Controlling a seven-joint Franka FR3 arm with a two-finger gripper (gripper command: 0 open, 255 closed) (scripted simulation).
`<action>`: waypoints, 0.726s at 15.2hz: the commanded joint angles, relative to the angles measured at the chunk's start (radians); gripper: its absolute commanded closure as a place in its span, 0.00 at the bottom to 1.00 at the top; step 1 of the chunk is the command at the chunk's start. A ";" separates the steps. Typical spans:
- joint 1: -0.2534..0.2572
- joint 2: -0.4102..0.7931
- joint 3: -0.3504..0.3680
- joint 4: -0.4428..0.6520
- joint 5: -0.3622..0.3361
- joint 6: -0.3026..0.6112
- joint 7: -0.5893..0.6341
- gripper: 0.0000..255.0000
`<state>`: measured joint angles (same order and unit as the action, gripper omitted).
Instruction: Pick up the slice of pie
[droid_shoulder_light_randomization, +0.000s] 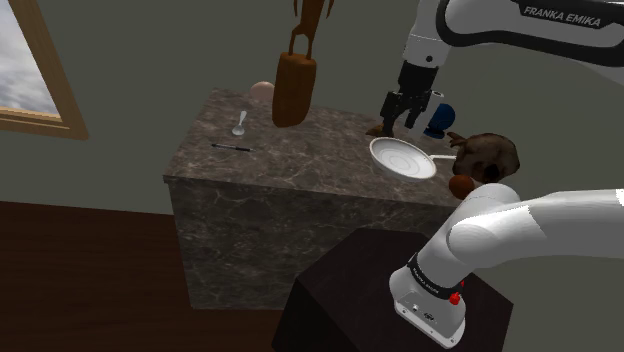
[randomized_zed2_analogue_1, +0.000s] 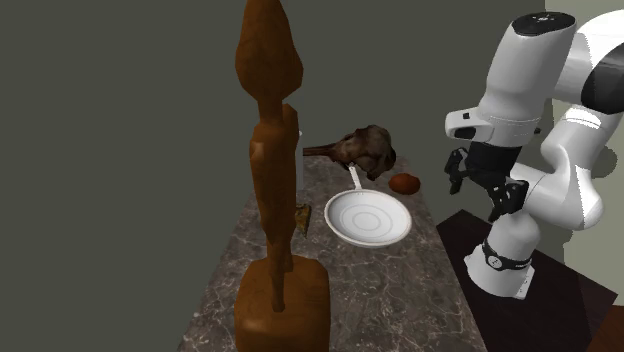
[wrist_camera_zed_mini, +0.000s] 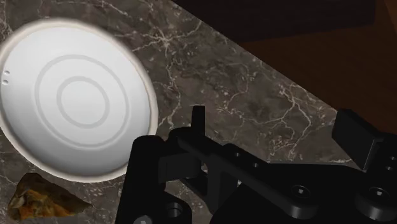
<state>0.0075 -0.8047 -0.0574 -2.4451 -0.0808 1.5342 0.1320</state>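
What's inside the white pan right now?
Nothing: the white pan shows only a bare, ringed bottom. The pie slice lies outside it on the counter, beside its rim. One black finger hides a bit of that rim.

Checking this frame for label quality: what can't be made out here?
Slice of pie: the wrist view shows it whole; in the second exterior view the wooden statue covers most of it.
Blue object: shoulder view, partly behind the arm.
Pink object: shoulder view, behind the statue.
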 joint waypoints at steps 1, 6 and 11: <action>0.000 0.000 0.000 0.000 0.000 0.000 0.000 0.00; -0.027 0.113 -0.117 0.037 -0.078 0.051 -0.142 0.00; -0.044 0.259 -0.227 0.107 -0.133 0.106 -0.283 0.00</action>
<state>-0.0350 -0.5878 -0.2600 -2.3549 -0.2039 1.6189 -0.1193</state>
